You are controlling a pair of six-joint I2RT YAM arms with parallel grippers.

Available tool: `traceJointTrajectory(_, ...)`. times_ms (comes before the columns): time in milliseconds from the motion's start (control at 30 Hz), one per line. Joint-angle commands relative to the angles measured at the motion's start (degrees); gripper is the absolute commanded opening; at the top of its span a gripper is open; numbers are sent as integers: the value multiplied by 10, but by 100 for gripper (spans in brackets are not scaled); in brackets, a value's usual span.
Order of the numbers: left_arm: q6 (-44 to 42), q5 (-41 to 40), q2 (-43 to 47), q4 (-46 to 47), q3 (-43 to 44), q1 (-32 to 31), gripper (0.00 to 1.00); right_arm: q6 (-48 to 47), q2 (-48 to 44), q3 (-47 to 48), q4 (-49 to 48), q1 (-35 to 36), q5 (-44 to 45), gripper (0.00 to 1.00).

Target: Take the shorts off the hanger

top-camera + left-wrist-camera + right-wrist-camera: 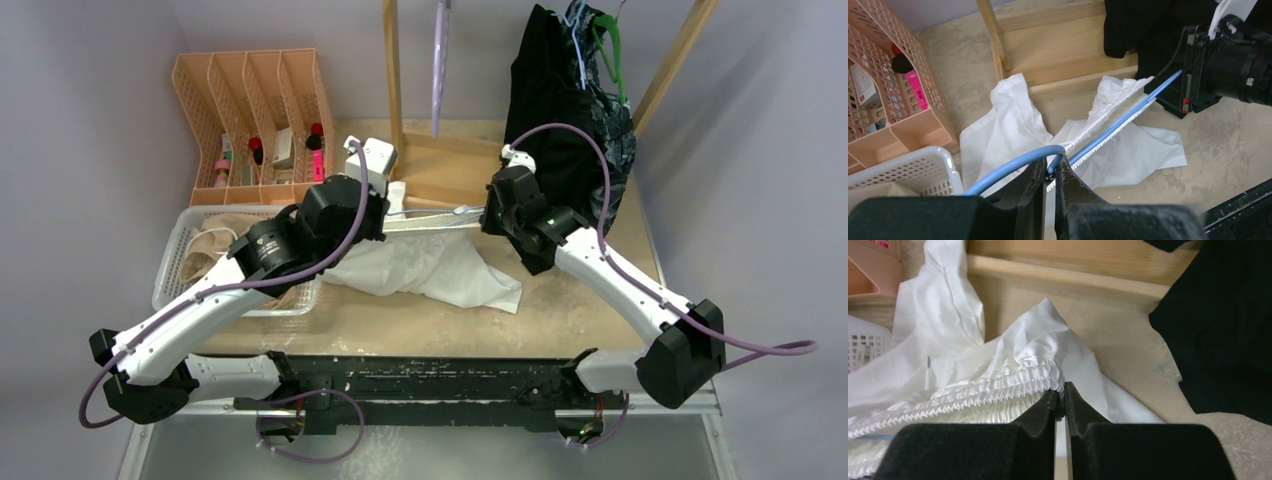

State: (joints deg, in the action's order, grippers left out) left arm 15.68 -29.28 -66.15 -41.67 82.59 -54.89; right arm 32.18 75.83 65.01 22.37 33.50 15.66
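The white shorts hang over the table between my two arms, their gathered elastic waistband still threaded on a blue hanger. My left gripper is shut on the neck of the hanger's curved hook. At the other end of the waistband, my right gripper is shut on the waistband's edge. From above, the left gripper and the right gripper face each other along the hanger. Black shorts hang on the rack behind the right arm.
A peach divided organizer stands at the back left. In front of it a white basket holds tan fabric. A wooden rack rises at the back, with a purple hanger and a green hanger on it.
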Motion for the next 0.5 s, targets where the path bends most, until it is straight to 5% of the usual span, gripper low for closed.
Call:
traceJointTrajectory(0, -14, -42, 29, 13, 8, 0, 0, -37, -25, -27, -11, -21, -17, 9)
traceJointTrajectory(167, -8, -34, 15, 29, -4, 0, 0, -54, -74, -65, -31, -21, -87, 16)
traceJointTrajectory(467, -10, -78, -12, 37, -14, 0, 0, -141, -231, -129, -26, -21, -167, 47)
